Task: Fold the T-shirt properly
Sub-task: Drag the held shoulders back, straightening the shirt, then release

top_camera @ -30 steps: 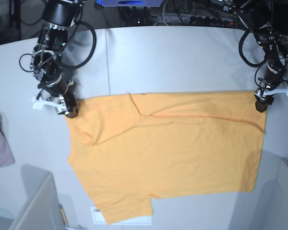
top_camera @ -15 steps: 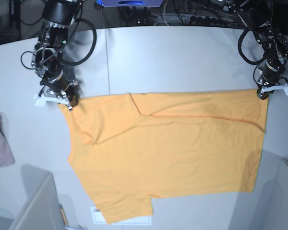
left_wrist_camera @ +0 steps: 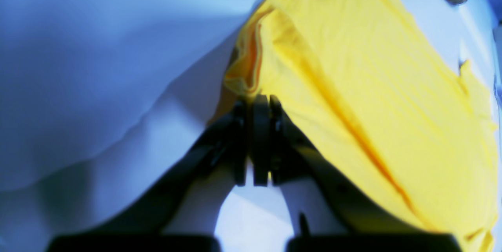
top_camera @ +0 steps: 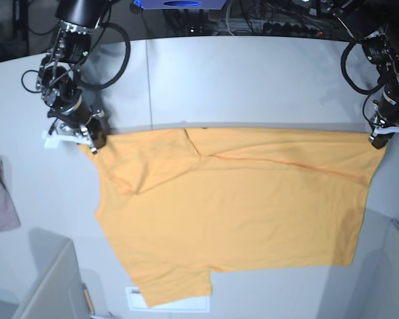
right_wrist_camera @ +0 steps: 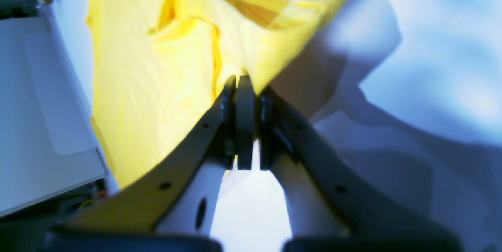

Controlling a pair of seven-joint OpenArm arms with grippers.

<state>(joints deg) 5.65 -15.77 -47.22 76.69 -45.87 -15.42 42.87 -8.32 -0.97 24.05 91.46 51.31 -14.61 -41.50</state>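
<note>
1. Both far corners of the T-shirt point(top_camera: 239, 206) now pinched: left gripper point(top_camera: 379, 136) at right, right gripper point(top_camera: 88, 139) at left.
2. Pulled wider apart than before; far edge taut above table point(top_camera: 253, 73).
3. Already lifting.

The T-shirt point(top_camera: 233, 212) is soft, matt orange-yellow cloth, thin enough to show fine wrinkles and a raised crease across its upper half. The table point(top_camera: 253, 80) under it is a smooth, pale grey surface with a dull sheen. At the far left edge of the base view a pinkish cloth point(top_camera: 0, 199) looks soft and matt. The gripper fingers point(left_wrist_camera: 261, 138) appear as matt black plastic, with white plastic behind.
</note>
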